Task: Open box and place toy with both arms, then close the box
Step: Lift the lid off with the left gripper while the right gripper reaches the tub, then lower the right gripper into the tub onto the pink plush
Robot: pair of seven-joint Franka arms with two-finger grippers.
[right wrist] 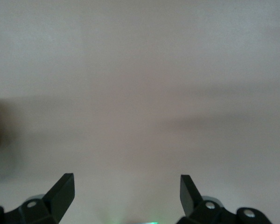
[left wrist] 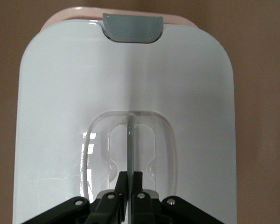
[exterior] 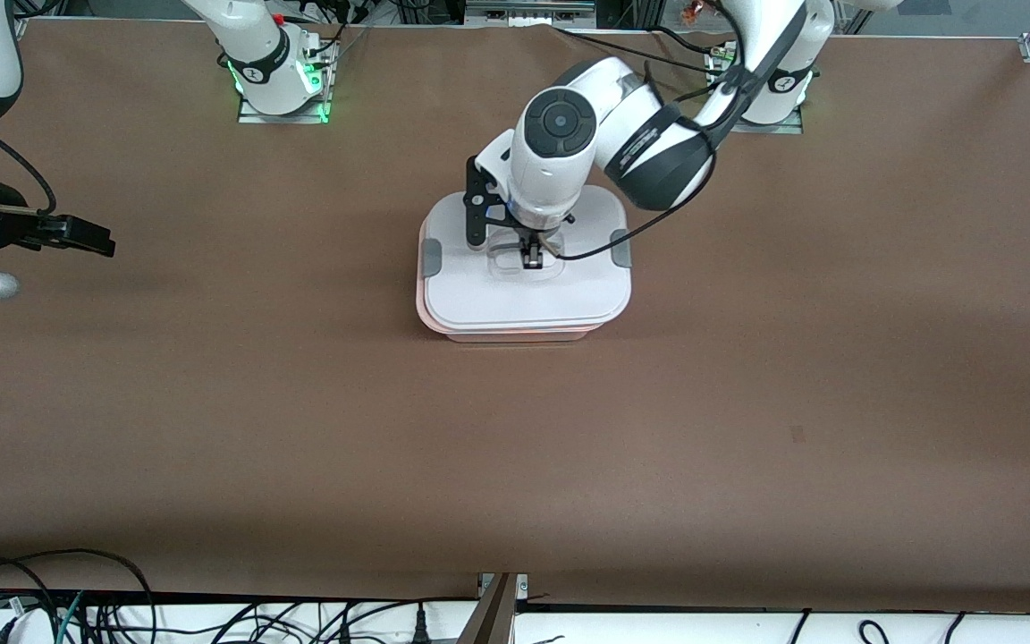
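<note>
1. You have the box (exterior: 524, 309) at the centre of the front view, slightly above mid-height, resting flat on the table. It is a pale-pink translucent tub with rounded corners; only a thin pink edge shows below its cover.
2. You will find the lid (exterior: 497, 291) seated on top: flat, white, rounded corners, a grey clip (exterior: 432, 258) at each short side.
3. At the lid's centre you see the clear recessed handle (left wrist: 130, 135), its thin upright bar pinched in the left gripper (left wrist: 129, 186).
4. The toy is not visible to you in any view.
</note>
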